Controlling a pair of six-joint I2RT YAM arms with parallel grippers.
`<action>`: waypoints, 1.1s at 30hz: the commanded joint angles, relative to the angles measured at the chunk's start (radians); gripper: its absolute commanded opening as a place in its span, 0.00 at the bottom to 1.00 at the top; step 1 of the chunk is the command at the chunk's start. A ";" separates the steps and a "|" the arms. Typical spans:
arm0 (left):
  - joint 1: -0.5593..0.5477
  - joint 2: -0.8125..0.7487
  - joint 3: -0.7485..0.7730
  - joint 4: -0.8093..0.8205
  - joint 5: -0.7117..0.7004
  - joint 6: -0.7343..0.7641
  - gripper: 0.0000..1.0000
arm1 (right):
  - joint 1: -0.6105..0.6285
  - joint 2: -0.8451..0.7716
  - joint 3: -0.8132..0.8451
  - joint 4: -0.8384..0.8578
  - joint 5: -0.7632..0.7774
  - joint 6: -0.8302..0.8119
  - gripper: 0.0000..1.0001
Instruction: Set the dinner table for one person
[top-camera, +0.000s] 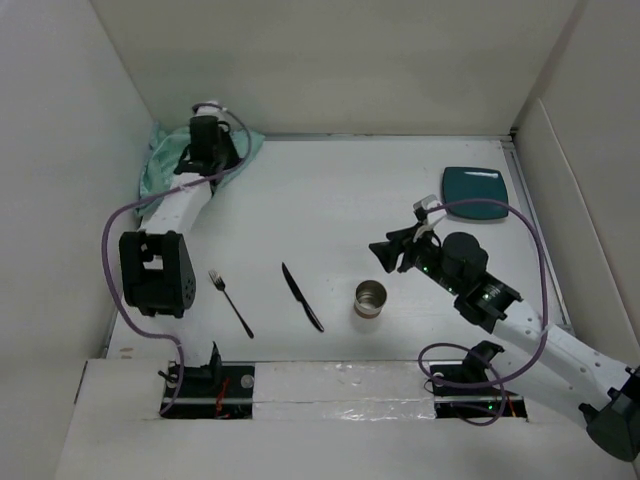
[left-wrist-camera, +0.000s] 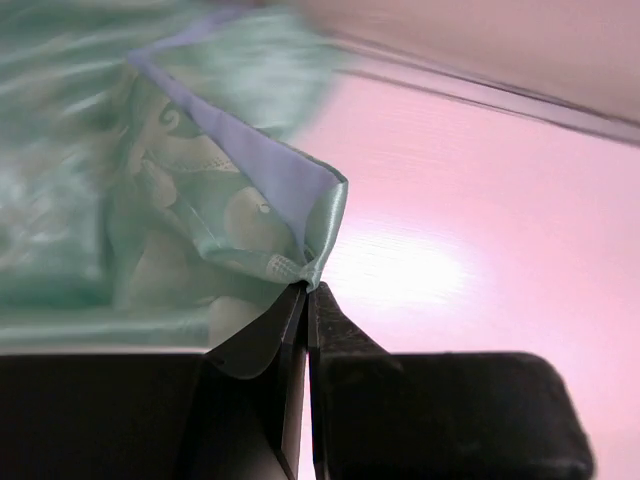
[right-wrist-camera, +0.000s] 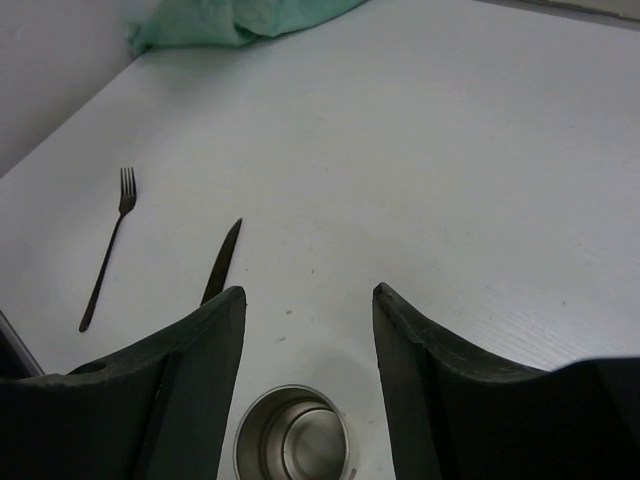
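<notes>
Top view: large matte-white rectangular desk (top-camera: 330, 200) spans the frame, long axis left to right. Left wrist: left hand (left-wrist-camera: 307, 300) clenched on the corner of a mint-green patterned cloth (left-wrist-camera: 250, 200). Right wrist: right hand (right-wrist-camera: 308, 290) released above a round steel cup (right-wrist-camera: 292, 440)

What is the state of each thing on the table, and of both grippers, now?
left gripper: shut on a corner of the cloth mat.
right gripper: open, holding nothing.
cloth mat: crumpled, in the far left corner.
cup: upright, empty.
fork: lying flat.
knife: lying flat.
plate: flat, empty.
</notes>
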 joint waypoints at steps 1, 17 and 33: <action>-0.229 -0.117 -0.057 0.126 0.134 0.131 0.00 | 0.003 0.042 0.004 0.120 0.016 0.053 0.59; -0.623 -0.057 -0.099 0.048 -0.153 0.055 0.62 | 0.012 0.102 0.035 0.116 0.298 0.150 0.00; -0.136 -0.750 -0.845 0.223 -0.350 -0.653 0.57 | -0.172 0.879 0.469 0.051 0.185 0.174 0.59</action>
